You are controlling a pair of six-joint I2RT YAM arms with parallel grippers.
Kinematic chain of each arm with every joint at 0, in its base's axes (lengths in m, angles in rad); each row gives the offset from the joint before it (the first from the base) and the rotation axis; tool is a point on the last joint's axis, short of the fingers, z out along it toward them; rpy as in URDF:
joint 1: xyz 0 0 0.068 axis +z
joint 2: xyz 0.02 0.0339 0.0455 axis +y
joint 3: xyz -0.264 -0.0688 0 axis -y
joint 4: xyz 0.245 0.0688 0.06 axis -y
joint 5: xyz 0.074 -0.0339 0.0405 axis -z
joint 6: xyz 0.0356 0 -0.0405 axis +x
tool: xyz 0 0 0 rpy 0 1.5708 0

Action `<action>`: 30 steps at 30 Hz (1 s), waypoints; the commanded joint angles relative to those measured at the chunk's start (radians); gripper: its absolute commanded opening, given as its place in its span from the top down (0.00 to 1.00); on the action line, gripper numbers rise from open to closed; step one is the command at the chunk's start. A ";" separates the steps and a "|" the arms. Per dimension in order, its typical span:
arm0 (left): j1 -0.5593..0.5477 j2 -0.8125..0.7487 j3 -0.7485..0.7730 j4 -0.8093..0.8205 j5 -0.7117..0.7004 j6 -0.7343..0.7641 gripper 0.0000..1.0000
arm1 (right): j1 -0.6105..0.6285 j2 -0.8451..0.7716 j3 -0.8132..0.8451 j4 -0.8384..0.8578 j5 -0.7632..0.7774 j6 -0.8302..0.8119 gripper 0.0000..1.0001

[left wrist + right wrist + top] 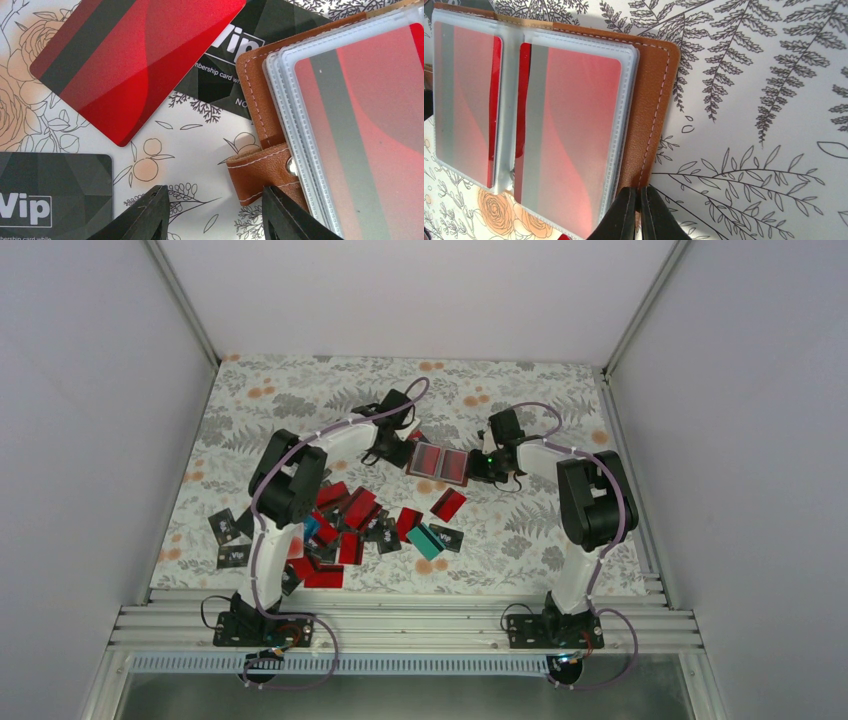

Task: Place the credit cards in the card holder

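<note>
Card holder (439,463) lies open on worktop (560,540), far-centre, btwn left gripper (398,454) on its left & right gripper (480,468) on its right. One card sits in each of the 2 facing pockets (574,135). Credit cards (345,520) lie nearer, left of centre, overlapping in a heap. 3 lie apart by the left edge, 1 just in front of the holder.

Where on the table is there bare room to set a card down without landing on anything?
Two open patches: the far strip of table behind the card holder, and the near stretch between the teal card and the right arm. The near left is crowded: the credit cards pile up around the left arm.
</note>
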State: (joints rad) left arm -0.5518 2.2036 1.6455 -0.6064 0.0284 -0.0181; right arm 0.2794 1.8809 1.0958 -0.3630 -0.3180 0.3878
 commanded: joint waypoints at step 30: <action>0.020 0.023 -0.027 0.092 -0.031 0.016 0.82 | 0.008 0.022 -0.013 -0.014 -0.001 -0.021 0.93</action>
State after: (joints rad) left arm -0.5564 2.2383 1.6638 -0.4877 0.0669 0.0433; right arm 0.2802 1.8809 1.0958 -0.3634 -0.3191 0.3798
